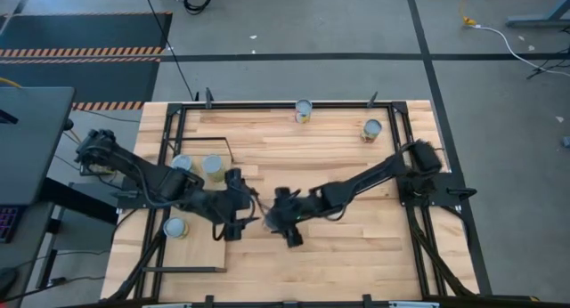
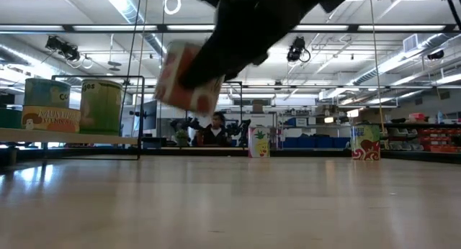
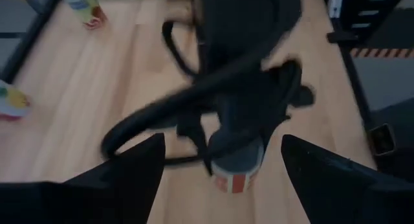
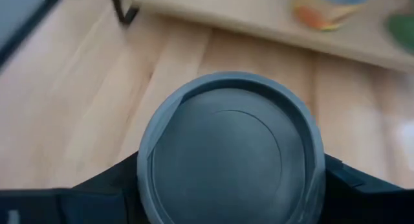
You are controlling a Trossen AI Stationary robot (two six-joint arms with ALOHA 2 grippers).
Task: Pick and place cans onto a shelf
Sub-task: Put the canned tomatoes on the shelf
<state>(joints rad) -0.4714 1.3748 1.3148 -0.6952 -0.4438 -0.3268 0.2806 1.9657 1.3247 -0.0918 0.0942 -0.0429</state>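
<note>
My right gripper (image 1: 276, 217) is shut on a can with a red and white label (image 2: 189, 80) and a grey top (image 4: 231, 153), held above the middle of the table. My left gripper (image 1: 245, 201) is open and empty just to its left, facing it; its fingers (image 3: 129, 172) stand wide apart. The pale shelf (image 1: 200, 250) lies at the table's left. Five cans stand on their bases on it: two at its far end (image 1: 182, 164) (image 1: 212, 166) and three nearer (image 1: 175, 226). My right gripper pinches the can's round side wall (image 4: 145, 175) between its two fingers, one on each side just below the top rim. The fingers slant down from the table's right. The can is tilted and lifted clear of the table (image 2: 189, 80).
Two more cans stand at the table's far edge (image 1: 304, 110) (image 1: 370, 128), also in the low view (image 2: 258, 142) (image 2: 366, 142). The shelf's thin black frame (image 1: 230, 148) rises at its far right corner. Bare tabletop lies near and right of the grippers. A person (image 2: 214, 130) sits far behind.
</note>
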